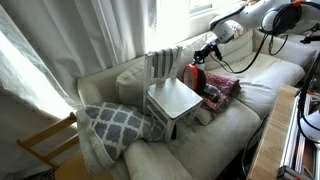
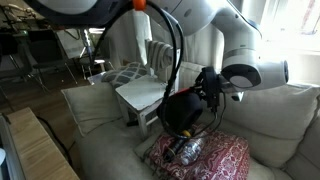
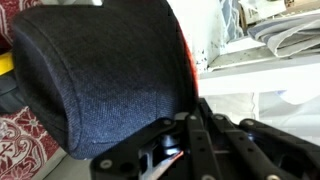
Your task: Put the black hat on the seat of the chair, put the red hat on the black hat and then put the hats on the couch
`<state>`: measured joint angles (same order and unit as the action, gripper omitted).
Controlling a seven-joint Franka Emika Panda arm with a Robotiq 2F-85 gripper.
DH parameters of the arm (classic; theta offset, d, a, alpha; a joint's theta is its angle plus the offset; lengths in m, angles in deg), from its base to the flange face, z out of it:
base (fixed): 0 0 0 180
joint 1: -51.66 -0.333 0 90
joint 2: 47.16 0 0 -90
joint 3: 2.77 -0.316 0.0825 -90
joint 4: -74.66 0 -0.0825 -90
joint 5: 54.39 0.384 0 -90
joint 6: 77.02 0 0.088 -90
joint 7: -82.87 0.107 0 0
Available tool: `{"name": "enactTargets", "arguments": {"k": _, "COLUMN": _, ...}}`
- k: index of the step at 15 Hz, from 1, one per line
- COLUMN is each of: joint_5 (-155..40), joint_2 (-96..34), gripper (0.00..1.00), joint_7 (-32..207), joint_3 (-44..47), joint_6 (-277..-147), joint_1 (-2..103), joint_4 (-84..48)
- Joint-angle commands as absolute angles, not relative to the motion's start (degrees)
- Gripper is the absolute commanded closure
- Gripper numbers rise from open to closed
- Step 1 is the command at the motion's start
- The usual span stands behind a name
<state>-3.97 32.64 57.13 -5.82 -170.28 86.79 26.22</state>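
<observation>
We have the jaws closed on the black hat (image 2: 178, 110), pinching it low at its edge, so that in the wrist view the crown swells up and away from the jaws and fills most of the picture. The hat hangs free. Beneath the jaws a red patterned cloth (image 2: 205, 160) lies on the couch (image 2: 90, 112), and the hat does not touch it. The chair (image 2: 140, 95) stands on the couch cushion close beside the jaws, its flat seat bare and turned toward them. Just below the jaws, against the chair's side, shows the red brim of the black hat itself, and in the wrist view a thin red strip edges the black crown on its far side from us. We judge the black hat light and fairly soft. The surface looks like a woven felt, and the dome keeps its form though held from one side only, so it is stiff enough to carry yet easy to dent. The edge where the jaws hold it seems the right place, since a squeeze on the crown would crush it. To take the red hat later, it should land brim down and level on the seat.
</observation>
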Motion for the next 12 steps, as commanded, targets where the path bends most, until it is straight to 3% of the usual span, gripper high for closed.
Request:
{"name": "enactTargets", "arguments": {"k": 1, "joint_5": -8.8, "joint_2": 37.8, "gripper": 0.99, "joint_7": 56.5, "joint_3": -4.9, "joint_6": -169.8, "joint_1": 87.0, "joint_4": 35.9}}
{"name": "enactTargets", "arguments": {"k": 12, "joint_5": -20.5, "joint_2": 40.2, "gripper": 0.99, "joint_7": 44.3, "joint_3": -1.3, "joint_6": -176.6, "joint_1": 83.8, "joint_4": 45.7}}
